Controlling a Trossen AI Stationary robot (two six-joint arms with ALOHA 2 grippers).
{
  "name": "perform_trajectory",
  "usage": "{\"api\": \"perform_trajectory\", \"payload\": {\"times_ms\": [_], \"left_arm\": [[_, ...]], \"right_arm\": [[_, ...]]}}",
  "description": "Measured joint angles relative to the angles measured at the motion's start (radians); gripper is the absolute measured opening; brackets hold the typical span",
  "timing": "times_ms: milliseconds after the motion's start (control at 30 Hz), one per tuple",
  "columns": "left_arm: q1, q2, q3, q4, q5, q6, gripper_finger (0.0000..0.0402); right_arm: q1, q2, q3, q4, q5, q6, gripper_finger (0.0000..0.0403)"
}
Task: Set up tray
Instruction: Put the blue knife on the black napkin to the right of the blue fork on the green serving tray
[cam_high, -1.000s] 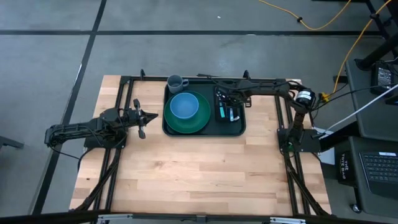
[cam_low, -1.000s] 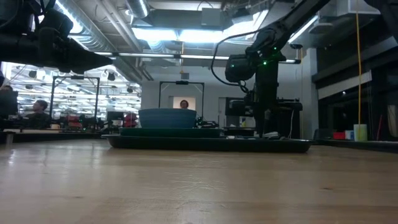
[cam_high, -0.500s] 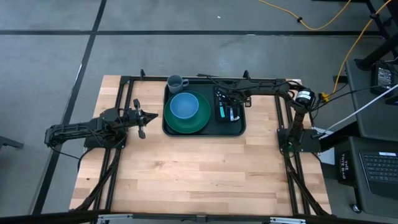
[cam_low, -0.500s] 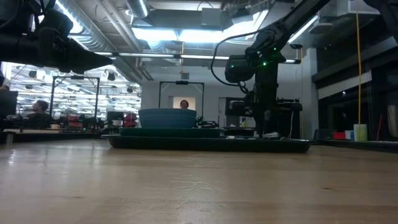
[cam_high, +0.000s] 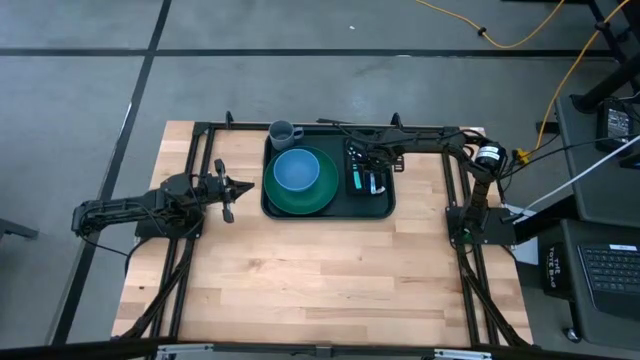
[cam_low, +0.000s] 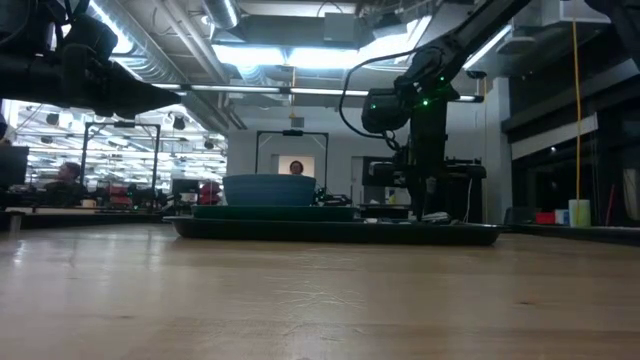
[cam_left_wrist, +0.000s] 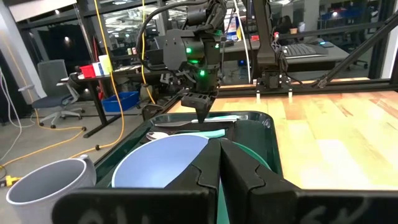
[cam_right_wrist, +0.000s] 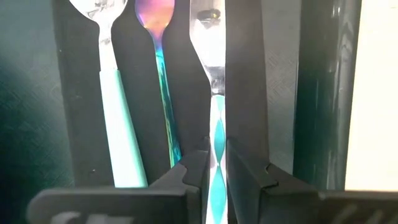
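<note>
The dark green tray (cam_high: 385, 208) lies on the table's far middle. It carries a green plate (cam_high: 300, 203) with a blue bowl (cam_high: 296, 171), and a black napkin (cam_right_wrist: 267, 93) with three pieces of cutlery side by side. A grey mug (cam_high: 283, 132) stands at the tray's far left corner. My right gripper (cam_right_wrist: 216, 163) points down over the napkin, part open around a teal-and-white-handled utensil (cam_right_wrist: 210, 37). My left gripper (cam_left_wrist: 219, 155) hovers left of the tray, shut and holding nothing. My right gripper has the teal-and-white handle (cam_right_wrist: 216, 134) of the utensil between its two fingers (cam_right_wrist: 194, 168), coming from above and pointing down. The fingers stand on either side of the handle, across it. The utensil lies flat on the napkin beside the other two pieces.
A pale-teal-handled spoon (cam_right_wrist: 115, 124) and an iridescent utensil (cam_right_wrist: 163, 93) lie next to the one between the fingers. The wooden table (cam_high: 320, 280) stretches bare toward its near edge. A black frame (cam_high: 200, 150) runs around the table's far part. People show in the room behind.
</note>
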Motion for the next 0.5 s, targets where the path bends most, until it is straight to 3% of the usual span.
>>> {"api": "perform_trajectory", "payload": {"times_ms": [500], "left_arm": [[0.000,0.000,0.000,0.000,0.000,0.000,0.0004]], "right_arm": [[0.000,0.000,0.000,0.001,0.032,0.017,0.0053]]}}
